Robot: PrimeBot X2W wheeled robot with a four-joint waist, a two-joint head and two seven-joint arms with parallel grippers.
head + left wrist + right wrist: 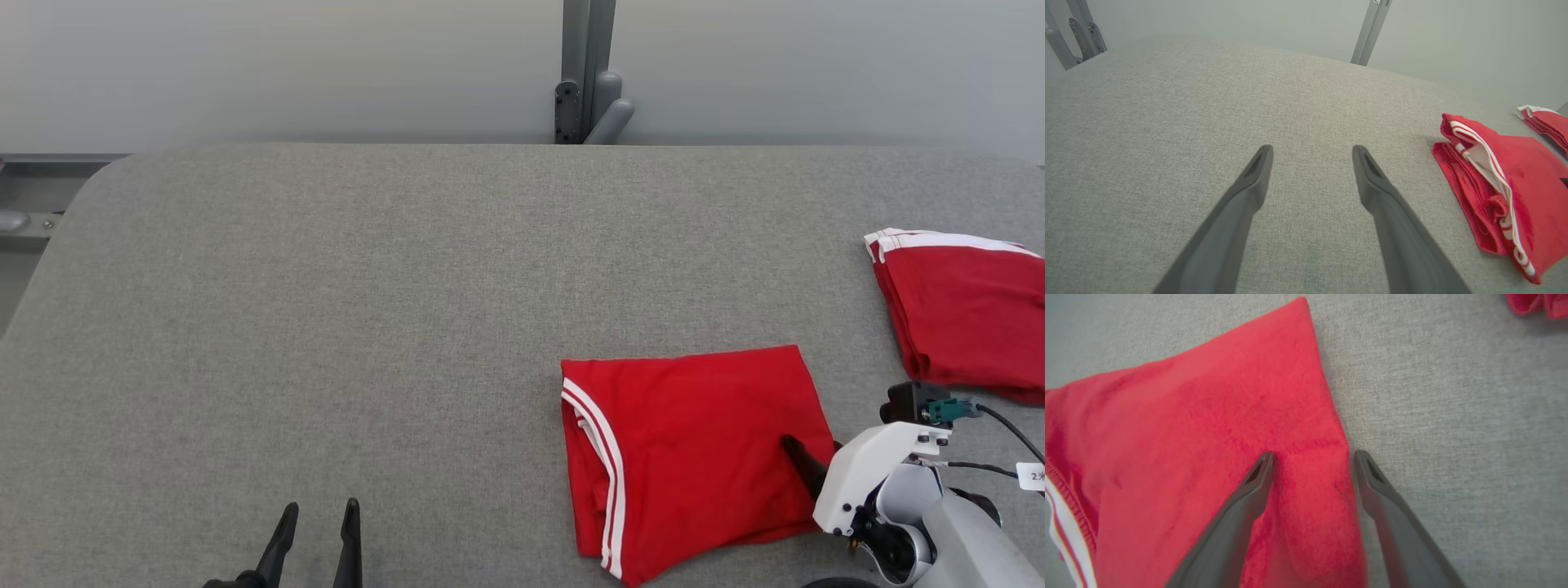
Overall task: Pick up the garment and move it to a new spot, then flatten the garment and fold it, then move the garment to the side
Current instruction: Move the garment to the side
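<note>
My folded red garment lies flat on the grey worktop, down low and toward my right side. It has white stripes along its left edge. My right hand is spread wide at the garment's right edge. One finger rests on the garment, and the other sits on the grey just beside that edge. My left hand is spread wide too, over bare worktop, well apart from the garment. The other red garment lies folded far to my right.
</note>
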